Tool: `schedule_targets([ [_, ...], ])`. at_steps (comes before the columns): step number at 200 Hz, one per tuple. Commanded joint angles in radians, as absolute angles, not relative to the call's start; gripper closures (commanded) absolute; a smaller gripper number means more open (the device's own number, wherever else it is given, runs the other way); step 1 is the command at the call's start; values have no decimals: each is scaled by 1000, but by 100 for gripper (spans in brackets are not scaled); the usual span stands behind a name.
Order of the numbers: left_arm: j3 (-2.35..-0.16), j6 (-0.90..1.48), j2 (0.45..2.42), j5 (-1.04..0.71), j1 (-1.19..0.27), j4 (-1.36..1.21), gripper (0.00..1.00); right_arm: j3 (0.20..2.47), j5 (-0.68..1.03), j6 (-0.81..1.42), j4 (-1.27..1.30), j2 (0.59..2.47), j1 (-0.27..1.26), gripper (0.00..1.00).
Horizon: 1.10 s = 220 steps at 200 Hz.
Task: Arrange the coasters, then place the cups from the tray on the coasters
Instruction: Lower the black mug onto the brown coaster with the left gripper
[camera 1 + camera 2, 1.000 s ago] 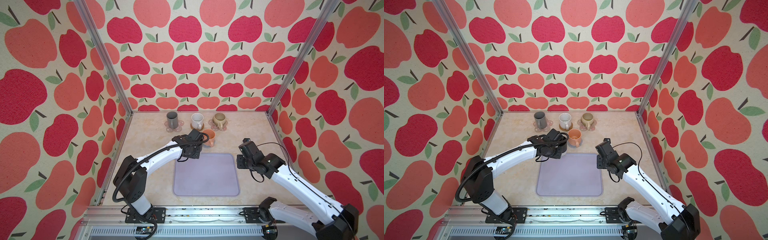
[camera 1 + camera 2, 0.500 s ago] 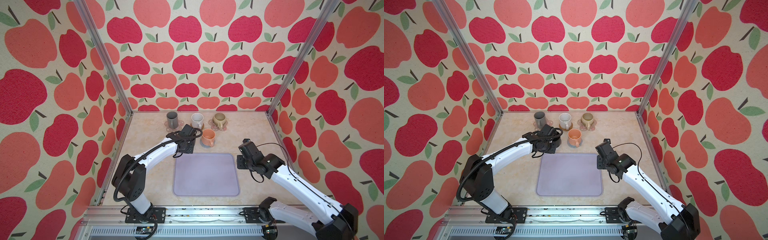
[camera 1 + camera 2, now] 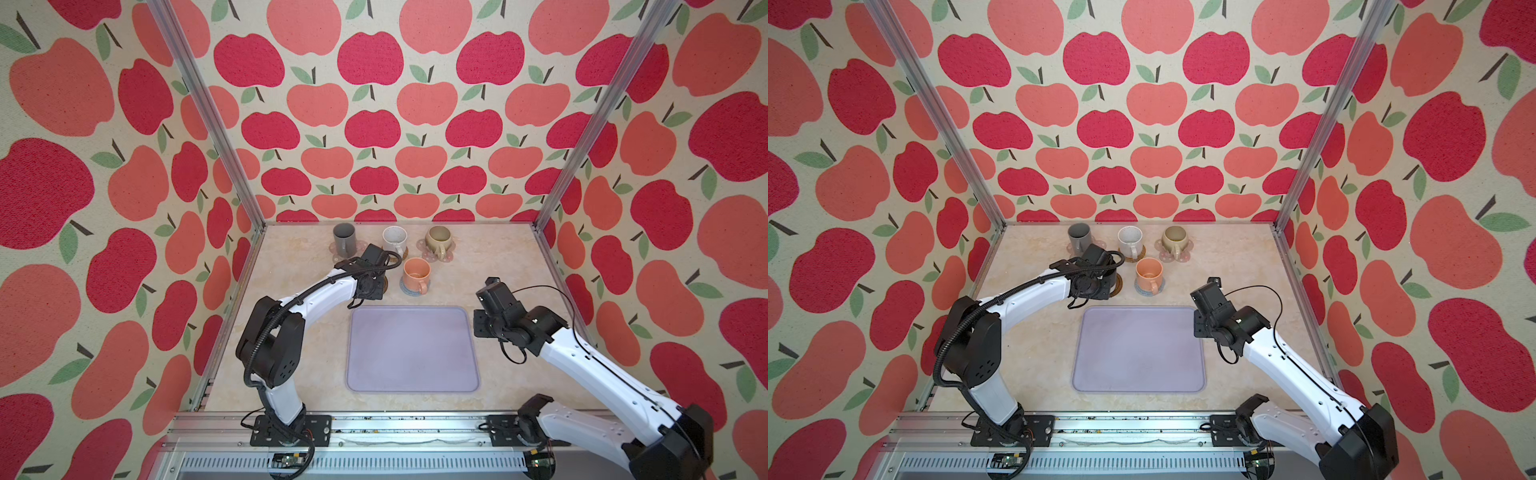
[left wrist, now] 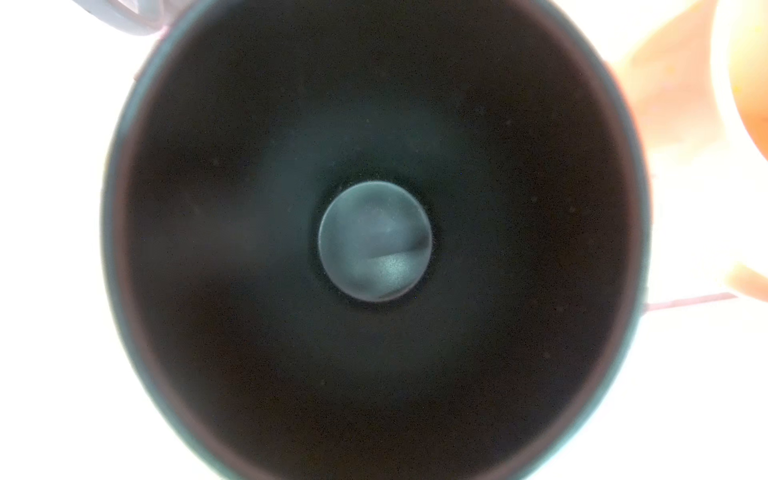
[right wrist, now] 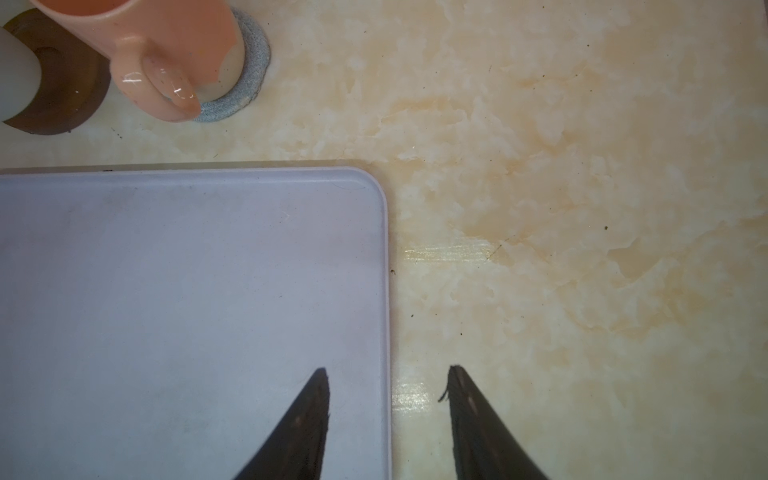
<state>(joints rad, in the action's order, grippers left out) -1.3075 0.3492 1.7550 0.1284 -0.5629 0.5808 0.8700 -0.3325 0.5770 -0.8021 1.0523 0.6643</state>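
Left tool [image 3: 371, 286] is closed almost fully, by my reading on the black cup [image 4: 374, 241] (its fingers are hidden, but the wrist view looks straight down into that cup). The cup sits directly beneath it over the dark brown coaster [image 5: 62, 95], and I cannot tell whether its base touches. With the tray [image 5: 166, 291] bare, this looks like the last placement: lower squarely, release, then lift straight up clear of the peach cup [image 3: 417, 272] just beside it. Right tool [image 5: 386, 374] hovers partly open and empty over the tray's edge.

Lavender tray [image 3: 411, 349], peach cup [image 3: 415, 274], grey coaster [image 5: 253, 62], black cup [image 4: 374, 241], red apple-print walls [image 3: 374, 124], beige marbled table [image 5: 540, 166]
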Motion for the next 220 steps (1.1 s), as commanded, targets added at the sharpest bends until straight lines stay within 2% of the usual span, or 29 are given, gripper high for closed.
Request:
schedule_targets([
  [1, -1364, 350, 1770, 175, -551, 499, 100, 865, -350, 567, -798, 1060, 655, 51],
  [220, -1394, 420, 1851, 180, -549, 490, 100, 865, -337, 540, -785, 1081, 638, 51],
])
